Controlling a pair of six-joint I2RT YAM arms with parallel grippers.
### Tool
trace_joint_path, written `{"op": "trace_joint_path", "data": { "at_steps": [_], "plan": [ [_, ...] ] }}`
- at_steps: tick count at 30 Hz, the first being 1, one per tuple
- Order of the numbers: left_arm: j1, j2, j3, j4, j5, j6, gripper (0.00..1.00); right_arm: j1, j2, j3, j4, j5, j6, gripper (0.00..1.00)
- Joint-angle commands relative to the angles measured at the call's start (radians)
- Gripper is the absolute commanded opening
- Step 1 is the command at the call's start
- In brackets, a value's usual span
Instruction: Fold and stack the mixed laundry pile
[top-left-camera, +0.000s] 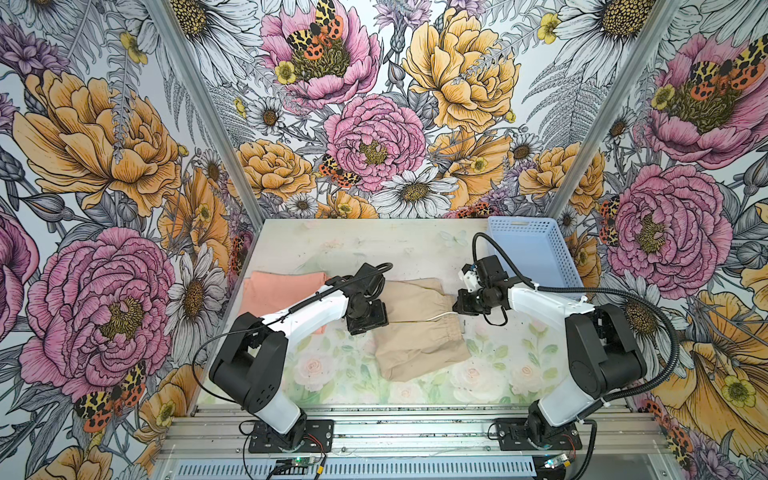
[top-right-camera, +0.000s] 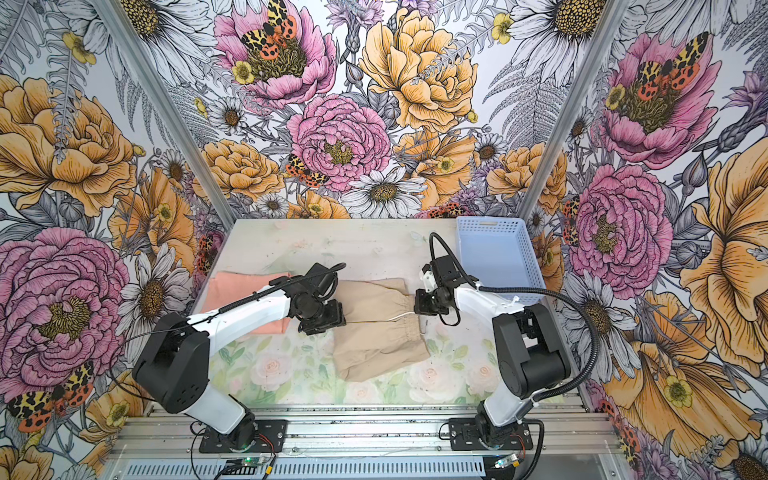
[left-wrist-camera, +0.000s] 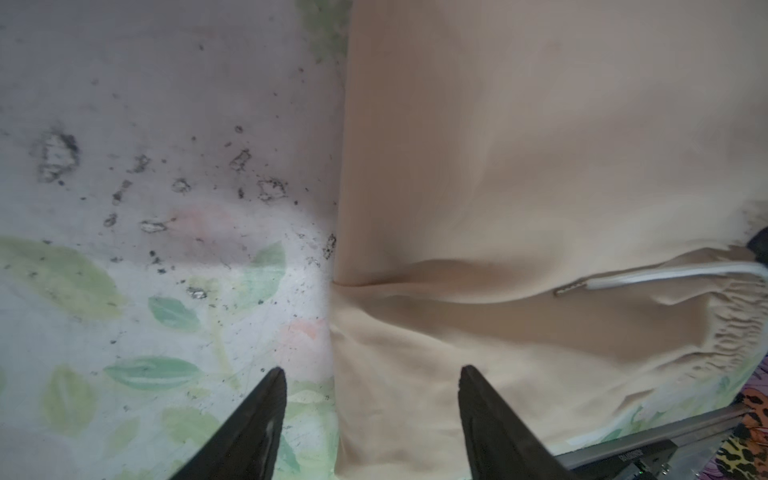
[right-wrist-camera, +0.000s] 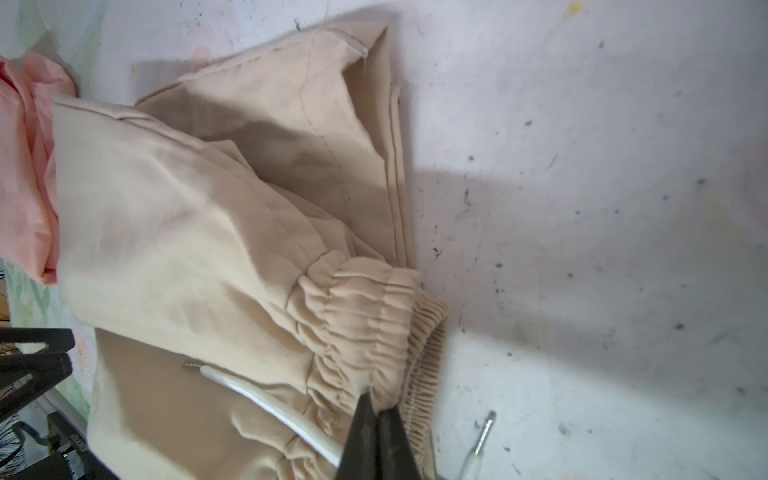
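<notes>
Count: 2 garments, 1 basket, 2 hands, 1 drawstring w/ 2 metal-tipped ends.

Garment 1, peach-pink T-shirt (top-left-camera: 274, 291) (top-right-camera: 239, 291), lies folded flat on the left part of the counter (top-left-camera: 332, 245), partly hidden under the L arm in both top views. Garment 2, beige shorts (top-left-camera: 415, 336) (top-right-camera: 374, 336), sits mid-counter btwn the two hands, rumpled, w/ the elastic waistband (right-wrist-camera: 365, 324) facing the R side. The light blue basket (top-left-camera: 519, 226) stands at the back R corner, apart from both garments. One tip of the white drawstring (right-wrist-camera: 266, 399) lies on the shorts fabric; the other tip rests on the bare counter just past the waistband.

L hand (left-wrist-camera: 372, 370): jaws roughly two-thirds apart and holding nothing. One finger (left-wrist-camera: 266, 407) is over bare counter, the other over the shorts' edge. Whether either tip touches the cloth can't be told.

R hand (right-wrist-camera: 376, 405) (top-left-camera: 461, 305): fingers pinched tight on a bunched bit of the waistband, the drawstring running just beside them. In the R wrist view the waistband near the grip looks raised off the counter, w/ fabric folds fanning out behind it.
</notes>
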Motion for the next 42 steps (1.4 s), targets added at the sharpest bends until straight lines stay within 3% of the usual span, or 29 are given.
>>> {"op": "trace_joint_path", "data": {
  "at_steps": [1,11,16,20,26,30,34,42],
  "plan": [
    [-0.025,0.028,0.038,0.032,0.018,0.030,0.66,-0.006,0.038,0.038,0.001,0.087,-0.029,0.00],
    [-0.072,0.087,0.023,0.047,0.015,0.028,0.63,-0.007,0.095,0.083,-0.004,0.104,-0.047,0.02],
    [-0.077,0.083,0.015,0.049,0.018,0.023,0.63,-0.007,-0.020,0.113,-0.089,0.096,-0.024,0.33],
    [-0.077,0.080,0.017,0.049,0.021,0.024,0.63,-0.001,-0.129,0.100,-0.153,0.076,0.016,0.44],
    [-0.078,0.078,0.011,0.049,0.021,0.026,0.63,0.077,-0.259,-0.027,-0.148,-0.011,0.151,0.44],
    [-0.077,0.080,0.003,0.055,0.023,0.026,0.63,0.157,-0.293,-0.116,-0.040,-0.024,0.258,0.44],
    [-0.077,0.090,-0.001,0.061,0.027,0.028,0.64,0.173,-0.227,-0.153,0.012,0.033,0.267,0.41],
    [-0.076,0.087,-0.009,0.068,0.032,0.023,0.63,0.155,-0.019,-0.092,0.005,0.160,0.167,0.37]
  ]
}}
